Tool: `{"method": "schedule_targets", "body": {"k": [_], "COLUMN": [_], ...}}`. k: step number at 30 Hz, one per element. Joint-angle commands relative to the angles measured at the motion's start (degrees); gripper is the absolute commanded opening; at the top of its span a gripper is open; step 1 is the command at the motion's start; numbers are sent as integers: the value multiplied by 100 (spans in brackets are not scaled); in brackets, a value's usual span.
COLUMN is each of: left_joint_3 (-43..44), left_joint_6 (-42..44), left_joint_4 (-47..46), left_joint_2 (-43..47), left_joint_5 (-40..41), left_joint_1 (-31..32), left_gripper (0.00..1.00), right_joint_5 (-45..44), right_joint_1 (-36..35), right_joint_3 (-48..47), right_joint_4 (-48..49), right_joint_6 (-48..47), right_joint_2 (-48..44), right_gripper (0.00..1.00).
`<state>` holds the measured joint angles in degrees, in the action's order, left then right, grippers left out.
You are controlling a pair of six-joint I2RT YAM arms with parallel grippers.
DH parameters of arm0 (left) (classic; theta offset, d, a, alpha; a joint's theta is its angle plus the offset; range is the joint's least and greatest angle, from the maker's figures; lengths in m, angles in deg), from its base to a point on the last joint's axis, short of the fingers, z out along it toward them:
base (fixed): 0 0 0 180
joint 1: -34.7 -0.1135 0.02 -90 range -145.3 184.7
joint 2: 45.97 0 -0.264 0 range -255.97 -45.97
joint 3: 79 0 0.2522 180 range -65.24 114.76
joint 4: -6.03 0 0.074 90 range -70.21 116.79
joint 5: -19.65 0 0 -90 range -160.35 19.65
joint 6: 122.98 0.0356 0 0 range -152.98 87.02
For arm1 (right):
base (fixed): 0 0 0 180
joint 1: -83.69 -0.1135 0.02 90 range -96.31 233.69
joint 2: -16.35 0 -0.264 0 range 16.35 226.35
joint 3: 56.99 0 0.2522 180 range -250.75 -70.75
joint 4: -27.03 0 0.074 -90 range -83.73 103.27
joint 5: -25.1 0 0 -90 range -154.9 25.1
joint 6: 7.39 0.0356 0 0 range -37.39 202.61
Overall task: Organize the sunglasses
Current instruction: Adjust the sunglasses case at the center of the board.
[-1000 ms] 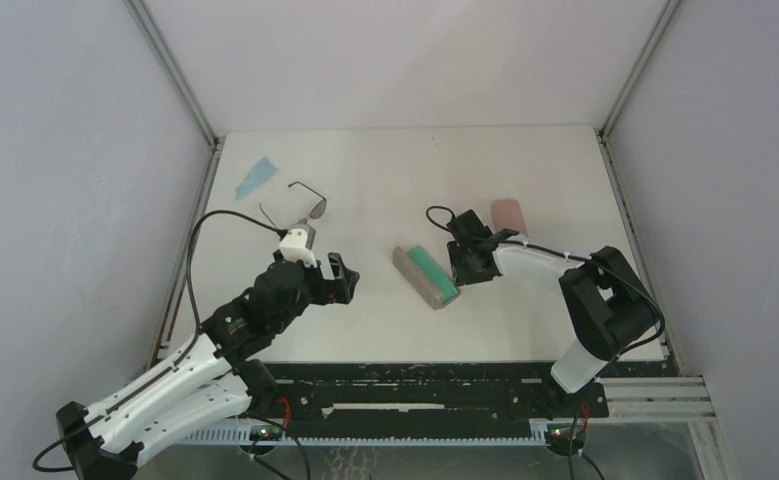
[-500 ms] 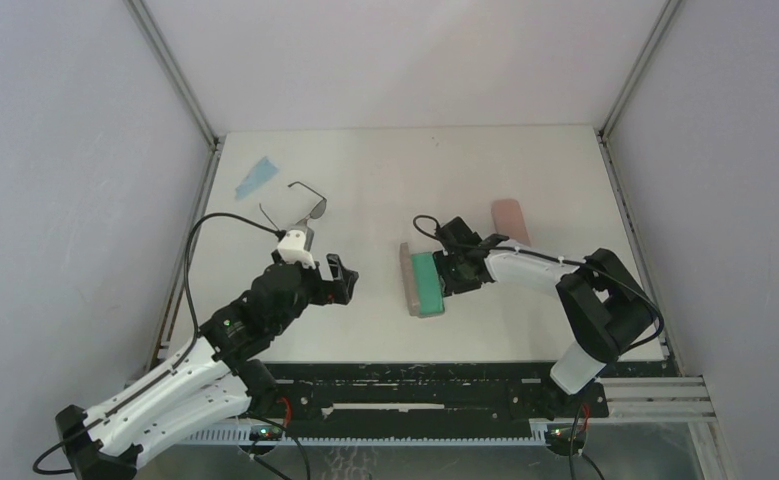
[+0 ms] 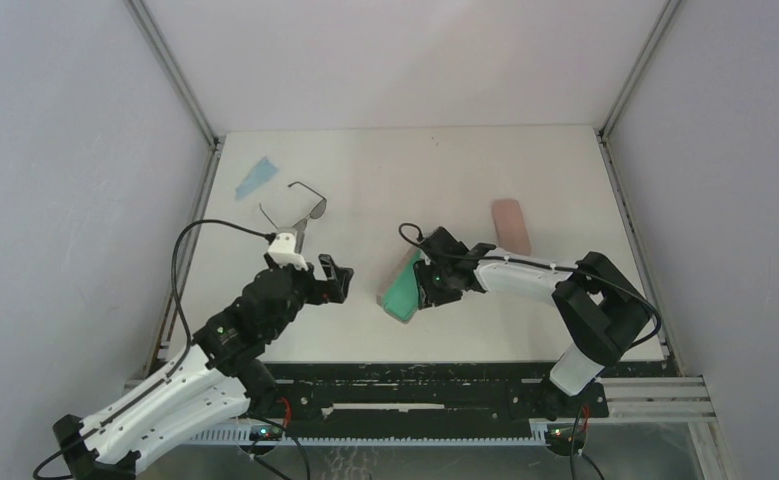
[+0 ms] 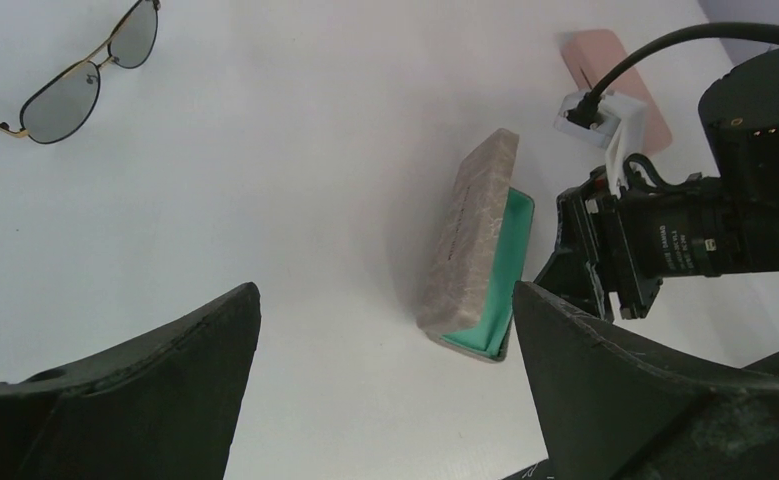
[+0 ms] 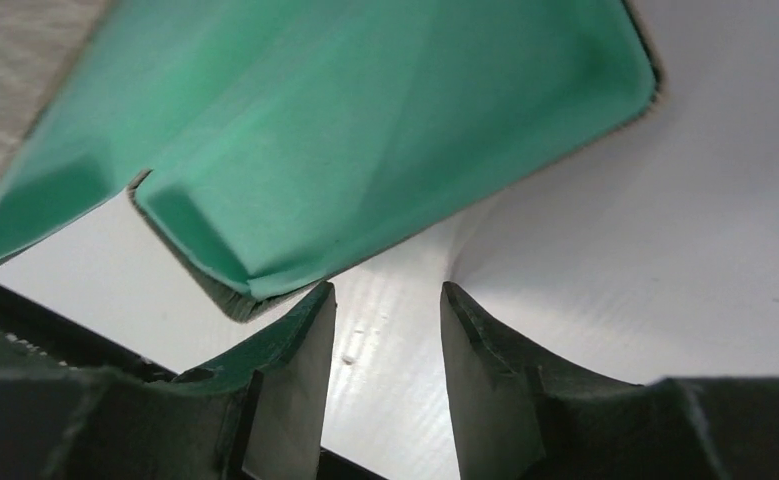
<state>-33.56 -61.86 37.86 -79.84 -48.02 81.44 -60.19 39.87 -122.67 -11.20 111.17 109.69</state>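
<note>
**Item:** sunglasses (image 4: pixel 85 72), one pair showing, thin frame, dark lenses.

**Progress:** I am judging the task as barely starting. The pair is lying loose on the table (image 3: pixel 365 170) with its arms unfolded, not yet in any case, and all the packing is remaining.

**Landmark:** open case (image 3: pixel 402 286), grey-brown shell, green lining.

**Location:** the sunglasses are lying well apart from the open case, off to its far left.

**Left claw** (image 3: pixel 333 279): I am holding it left of the open case, fingers spread wide and gripping nothing, with the sunglasses lying beyond it.

**Right claw** (image 5: pixel 385 290): I am working at the open case's right edge, fingers partly apart with bare table showing between them and one finger touching the rim.

**Also listed:** pink case (image 3: pixel 511 226), lying to the open case's far right.
</note>
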Motion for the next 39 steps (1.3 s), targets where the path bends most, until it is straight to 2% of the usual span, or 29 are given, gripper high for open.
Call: {"method": "schedule_targets", "body": {"k": [1, 10, 22, 29, 39], "left_joint_3": [-107, -44, -155, -200, -290], "left_joint_6": [101, 54, -29, -13, 37], "left_joint_4": [-219, -121, -139, -124, -211], "left_joint_2": [227, 353, 489, 569, 653], "left_joint_5": [263, 219, 106, 149, 208], "left_joint_1": [2, 6, 10, 10, 104], "left_gripper": [99, 100, 100, 100, 100], "right_joint_5": [327, 448, -1090, -1946, -2248], "right_joint_1": [-129, -328, -259, -206, -10], "right_joint_3": [-64, -2, 756, 857, 1008], "right_joint_4": [597, 1062, 1043, 1119, 1697], "right_joint_6": [401, 376, 692, 669, 706], "right_joint_2": [-207, -258, -1484, -1835, -1927], "right_gripper": [43, 44, 53, 56, 60]}}
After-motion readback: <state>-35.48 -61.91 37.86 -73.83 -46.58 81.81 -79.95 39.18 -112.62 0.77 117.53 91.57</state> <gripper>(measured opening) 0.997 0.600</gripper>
